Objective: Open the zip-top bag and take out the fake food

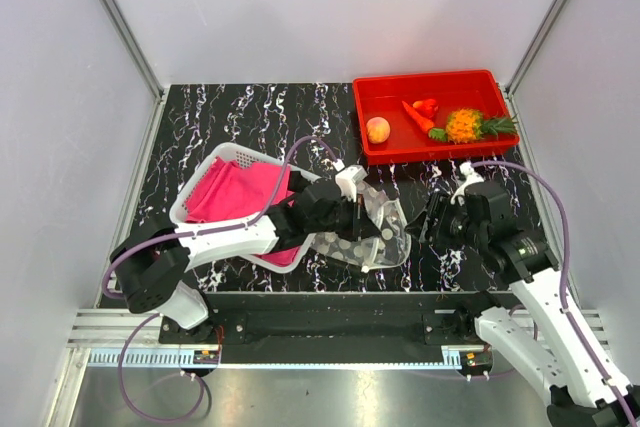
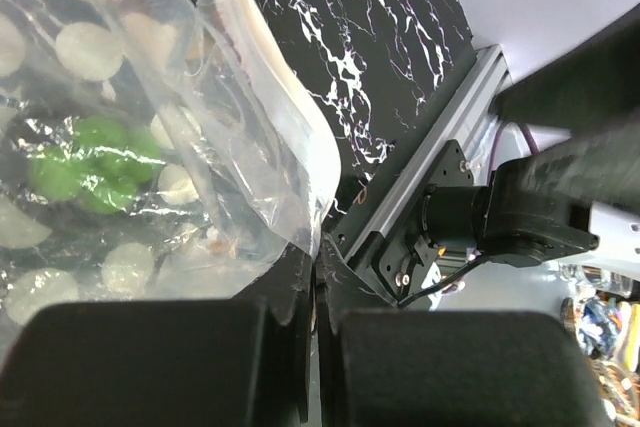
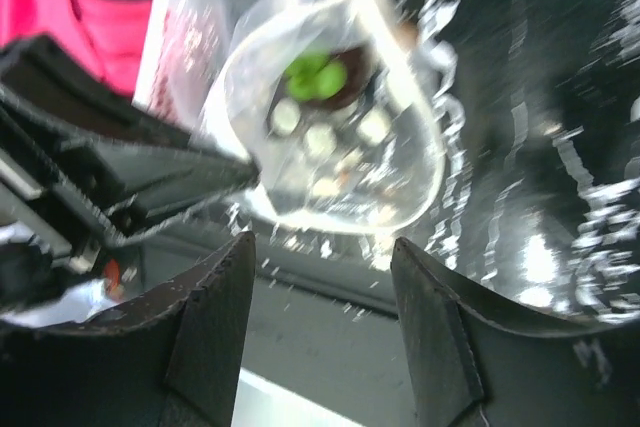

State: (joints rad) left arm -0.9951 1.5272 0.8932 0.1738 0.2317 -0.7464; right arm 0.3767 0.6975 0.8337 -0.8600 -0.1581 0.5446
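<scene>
- The zip-top bag [image 1: 380,237] lies on the black marbled table [image 1: 250,112] near its front edge. It sits between the white mesh basket [image 1: 215,162] and the right gripper [image 1: 428,215].
- It is a clear, floppy, crinkled pouch printed with rows of pale round dots. A whitish zip strip runs along its curled edge.
- In the right wrist view, which is blurred, the bag's mouth gapes as a rounded loop facing the camera.
- A green piece [image 2: 95,162] shows through the film, inside the bag.
- The left gripper [image 2: 312,347] reaches over from the basket side. Its jaws are pressed almost together, and the bag's film runs down into the narrow slit between them, so it pinches the bag's edge.
- The right gripper stands with its jaws spread wide and nothing between them. It points at the bag's mouth and is just clear of it.
- The rest of the fake food [image 1: 440,119] lies in the red tray [image 1: 425,78] at the far right of the table, well apart from the bag.
- In the tray, a peach-orange round fruit [image 1: 377,130] sits at the left, with an orange carrot-like piece [image 1: 415,115] and a red piece [image 1: 427,105] in the middle. An orange pineapple [image 1: 465,125] with a green crown is at the right.
- A pink cloth [image 1: 235,192] fills the basket.
</scene>
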